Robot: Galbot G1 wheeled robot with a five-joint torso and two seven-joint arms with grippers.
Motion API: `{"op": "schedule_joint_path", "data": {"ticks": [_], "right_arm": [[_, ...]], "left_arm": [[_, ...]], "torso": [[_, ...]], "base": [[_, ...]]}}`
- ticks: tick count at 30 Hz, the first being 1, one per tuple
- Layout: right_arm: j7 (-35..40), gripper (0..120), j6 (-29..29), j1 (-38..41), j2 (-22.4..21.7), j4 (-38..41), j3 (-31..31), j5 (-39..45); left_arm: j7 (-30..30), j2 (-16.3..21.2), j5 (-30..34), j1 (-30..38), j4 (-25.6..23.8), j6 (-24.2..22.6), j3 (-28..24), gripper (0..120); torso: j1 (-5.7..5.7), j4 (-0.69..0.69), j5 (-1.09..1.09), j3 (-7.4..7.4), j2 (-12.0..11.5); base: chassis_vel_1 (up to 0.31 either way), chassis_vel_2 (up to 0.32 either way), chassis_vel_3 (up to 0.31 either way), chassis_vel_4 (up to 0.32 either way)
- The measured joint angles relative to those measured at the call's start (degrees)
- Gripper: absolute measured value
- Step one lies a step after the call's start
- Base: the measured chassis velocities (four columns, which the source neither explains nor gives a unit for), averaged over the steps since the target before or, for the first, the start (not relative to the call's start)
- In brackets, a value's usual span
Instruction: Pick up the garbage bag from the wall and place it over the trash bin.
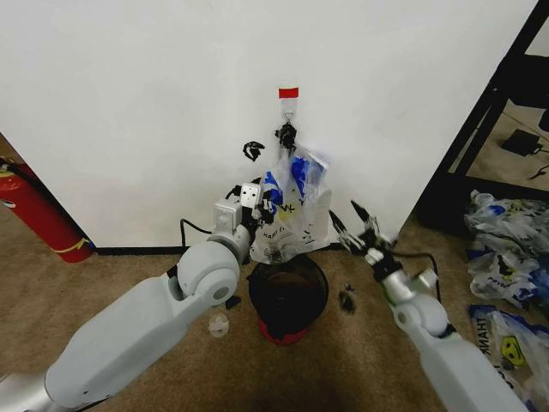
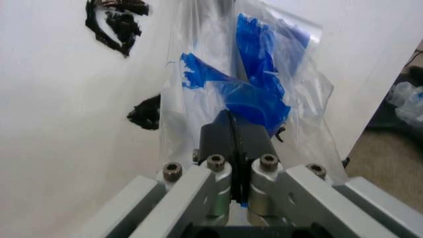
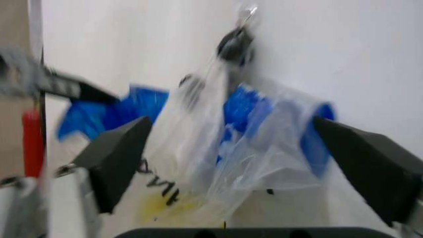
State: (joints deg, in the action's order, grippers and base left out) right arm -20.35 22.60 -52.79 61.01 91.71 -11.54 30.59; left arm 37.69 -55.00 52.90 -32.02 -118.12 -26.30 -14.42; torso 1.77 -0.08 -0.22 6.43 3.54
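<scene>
The garbage bag hangs from a small hook under a red tape strip on the white wall. It is thin, see-through plastic with blue handles and yellow and dark print. My left gripper is at the bag's left side, shut on a blue handle, with its fingers pressed together. My right gripper stands open just right of the bag, its fingers spread wide and facing the garbage bag. The black trash bin with a red base sits on the carpet right below the bag.
A red fire extinguisher leans at the far left. A black shelf frame stands at the right, with several printed plastic bags on the floor beside it. Small bits lie on the carpet near the bin. Black marks dot the wall.
</scene>
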Motion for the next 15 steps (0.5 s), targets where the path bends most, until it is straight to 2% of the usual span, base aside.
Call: {"op": "schedule_joint_path", "data": {"ticks": [3,6,12,15], "right_arm": [[-0.26,98,0.23,3.02,0.09,-2.78,1.93,-2.11],[-1.96,100,0.97,8.35,0.97,-7.95,4.91,-7.76],[-2.83,98,0.97,14.45,2.14,-12.93,7.79,-14.70],[-1.77,93,0.23,16.46,2.82,-14.90,8.97,-16.35]], "left_arm": [[0.00,0.02,-0.08,-0.06,0.01,-0.05,0.01,0],[0.09,0.36,-0.16,-0.16,-0.07,-0.28,0.24,0],[0.11,0.59,-0.22,-0.57,-0.11,-0.39,0.89,0],[0.12,0.51,-0.45,-1.23,-0.11,-0.40,1.39,0]], "torso": [[0.00,0.01,0.00,0.00,0.00],[0.00,0.00,0.00,0.01,0.00],[0.00,0.00,-0.01,0.01,0.00],[0.00,0.00,0.00,0.01,0.00]], "base": [[0.000,0.000,0.000,0.000],[0.000,0.000,0.000,0.000],[0.000,0.000,0.000,0.000],[0.000,0.000,0.000,0.000]]}}
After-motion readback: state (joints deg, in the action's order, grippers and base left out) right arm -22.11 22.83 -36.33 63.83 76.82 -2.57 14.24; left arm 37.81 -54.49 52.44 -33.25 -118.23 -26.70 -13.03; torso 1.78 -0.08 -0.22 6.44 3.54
